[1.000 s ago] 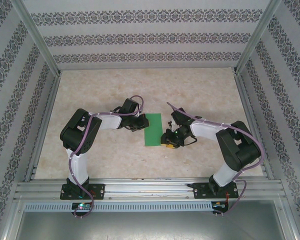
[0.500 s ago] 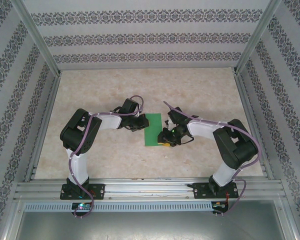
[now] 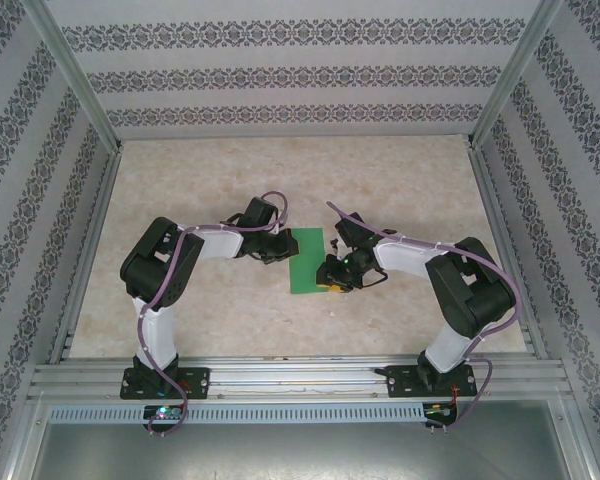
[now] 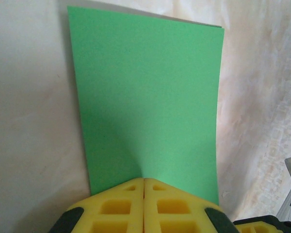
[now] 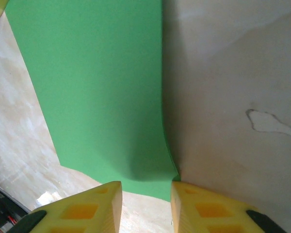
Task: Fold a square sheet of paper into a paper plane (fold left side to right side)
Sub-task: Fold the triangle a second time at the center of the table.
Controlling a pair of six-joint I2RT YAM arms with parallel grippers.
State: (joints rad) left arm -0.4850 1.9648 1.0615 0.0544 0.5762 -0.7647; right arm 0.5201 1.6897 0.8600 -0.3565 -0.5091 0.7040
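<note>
square sheet of paper [image 3: 306, 261] on table [image 3: 400, 170], between left fingers [image 4: 117, 208], right fingers [image 5: 86, 209]

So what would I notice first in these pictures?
The bright green paper jumps out, lying in the middle of the pale table. Next come the yellow jaws. The left jaws are shut at the paper's left edge, and the right jaws stand open at a slightly curled corner.

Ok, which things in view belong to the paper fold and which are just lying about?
Job: green sheet of paper; left tool, shut, at its edge; right tool, jaws apart, at its corner.
Just there: table; pale chip mark on it; patterned walls.
</note>
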